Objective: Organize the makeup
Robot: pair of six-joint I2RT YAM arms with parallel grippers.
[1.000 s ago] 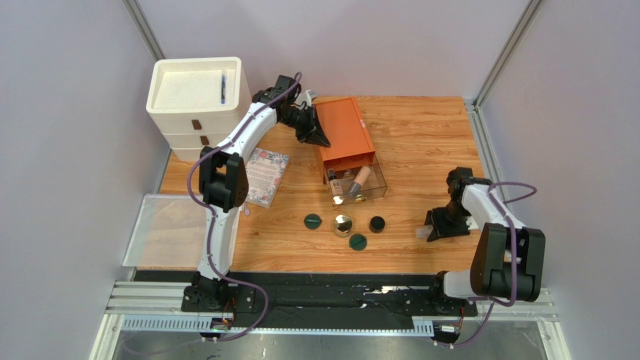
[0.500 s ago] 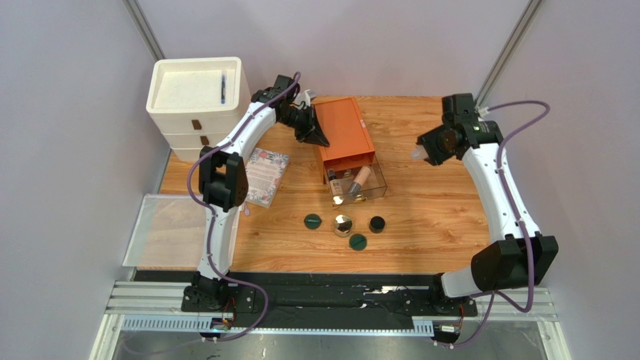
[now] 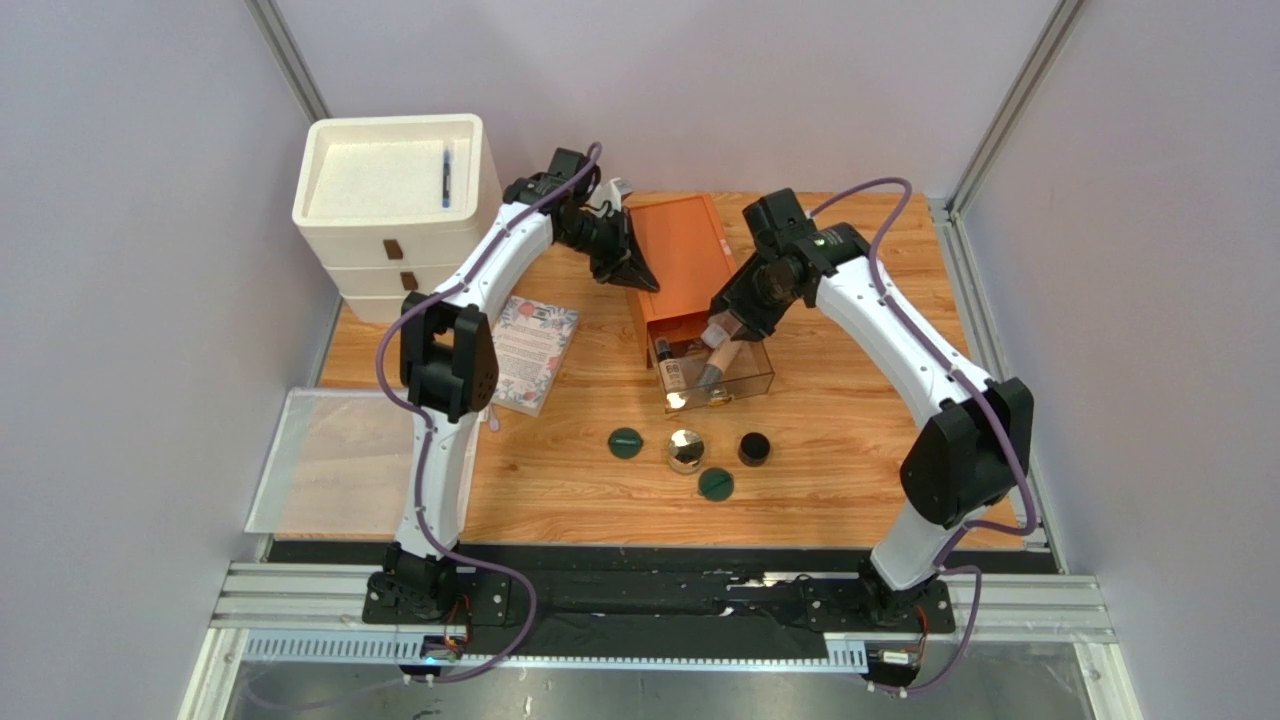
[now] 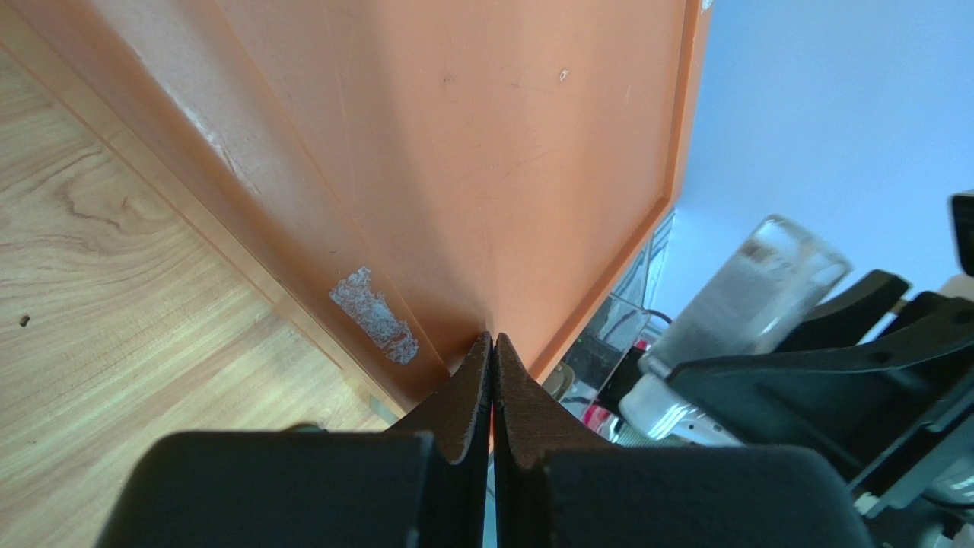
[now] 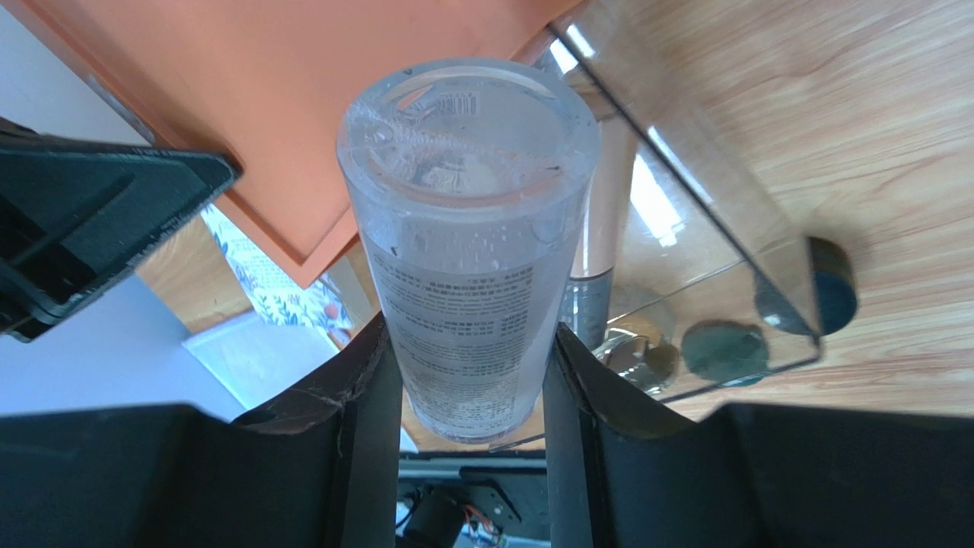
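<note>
My right gripper [image 3: 730,324] is shut on the clear bottle [image 5: 469,263] and holds it over the clear drawer [image 3: 747,381] pulled out of the orange-brown box [image 3: 684,263]. A beige dark-capped tube [image 3: 718,365] lies in that drawer, also seen in the right wrist view [image 5: 600,228]. My left gripper [image 3: 633,279] is shut, its tips [image 4: 494,343] pressed against the box's left edge. In front of the drawer lie two dark green compacts [image 3: 625,443] [image 3: 715,485], a gold-rimmed compact [image 3: 687,450] and a black jar [image 3: 754,447].
A white drawer unit [image 3: 394,210] stands at the back left. A floral notebook [image 3: 529,353] lies beside the left arm. A clear tray [image 3: 338,458] sits at the table's left edge.
My right arm swung from the table's right side up and left to over the open drawer, with the clear bottle in its jaws. The left arm has not moved.
</note>
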